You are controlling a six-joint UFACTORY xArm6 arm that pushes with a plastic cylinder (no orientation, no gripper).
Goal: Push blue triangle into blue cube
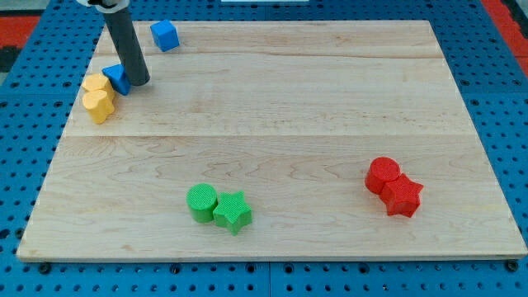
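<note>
My tip (139, 82) touches the blue triangle's (116, 78) right side, far left of the desk (289, 124), beside a yellow block (97, 96). No fingers on this rig. Blue cube (165, 35) sits farther back, slightly right; judgement: tip needs to get round to the triangle's near-left side first.

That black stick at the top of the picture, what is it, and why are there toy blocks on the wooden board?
The black stick is the end of a robot arm. It has no hand, so it holds nothing; it only pushes blocks by sliding my tip along the wooden board. There is one picture, taken from a camera looking down at the board.

My tip sits right beside the small blue triangle block, on its right side in the view. Just left of the triangle lies a yellow block. The blue cube is apart, near the view's top.

Near the bottom sit a green round block and a green star block, side by side. At the right are a red round block and a red star block.
</note>
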